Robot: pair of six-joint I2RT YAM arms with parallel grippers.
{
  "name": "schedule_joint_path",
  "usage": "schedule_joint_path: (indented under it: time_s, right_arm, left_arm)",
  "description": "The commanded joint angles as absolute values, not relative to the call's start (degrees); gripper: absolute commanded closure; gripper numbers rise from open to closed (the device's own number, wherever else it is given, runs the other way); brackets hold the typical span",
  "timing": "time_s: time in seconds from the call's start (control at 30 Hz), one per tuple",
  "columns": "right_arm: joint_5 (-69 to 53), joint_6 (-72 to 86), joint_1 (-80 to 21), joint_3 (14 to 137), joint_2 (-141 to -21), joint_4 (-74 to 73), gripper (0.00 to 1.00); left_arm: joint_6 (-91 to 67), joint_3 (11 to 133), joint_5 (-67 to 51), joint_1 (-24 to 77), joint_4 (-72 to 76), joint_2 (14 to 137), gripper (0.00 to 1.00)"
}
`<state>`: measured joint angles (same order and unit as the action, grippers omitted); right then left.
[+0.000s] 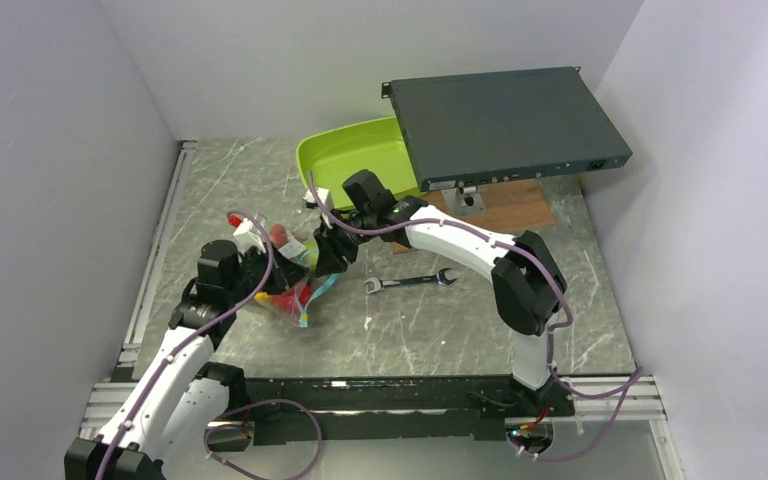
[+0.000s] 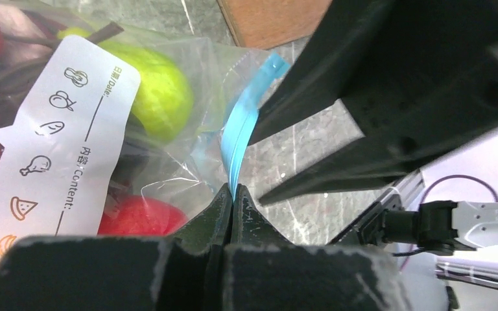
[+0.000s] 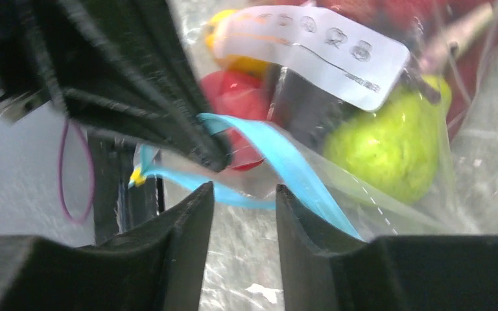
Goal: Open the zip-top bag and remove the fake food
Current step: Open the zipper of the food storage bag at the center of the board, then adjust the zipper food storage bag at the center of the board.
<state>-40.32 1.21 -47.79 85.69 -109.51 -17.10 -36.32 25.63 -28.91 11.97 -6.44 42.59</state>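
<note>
While the left gripper has its jaws pinched shut on the blue zip strip of the zip-top bag, lying left on the surface, the right gripper has its jaws slightly apart at the strip, clamping nothing. The fake food sits inside, none yet removed.

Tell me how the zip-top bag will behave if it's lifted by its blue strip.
Probably floppy: the zip-top bag looks thin and wrinkled where the left tool pinches its blue zip strip. Likely bottom-heavy, since the green pear and red fruit inside would slump downward. The smooth strip may slip.
</note>
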Motion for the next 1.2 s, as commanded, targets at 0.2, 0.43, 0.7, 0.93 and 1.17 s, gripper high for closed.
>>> schedule_joint_path:
  time_s: [0.2,0.43,0.7,0.93,1.17]
  right_arm:
    - [-51.4,-35.4,-47.7,94.2,-102.1,-41.2,0.49]
    - [-47.7,-35.9,-47.7,95.2,-101.2,-40.7,0.44]
    - [-40.9,-33.1,-48.7,97.7,-103.6,-36.9,0.41]
    - [-37.8,-32.4,-51.6,99.0,-105.3,-36.8,0.39]
    - [-33.5,-31.5,-53.6,99.3,-106.9,-35.7,0.39]
  left_arm:
    - [-22.1,34.3,-29.3,11.9,-17.6,42.8,1.00]
    - [-20.0,36.6,-32.8,11.9,-19.2,43.8,1.00]
    - [-18.9,37.6,-39.4,12.0,-18.6,42.9,1.00]
    - [-18.0,39.5,-42.6,12.0,-20.0,43.2,1.00]
    - [-17.7,39.2,-44.3,12.0,-20.4,42.2,1.00]
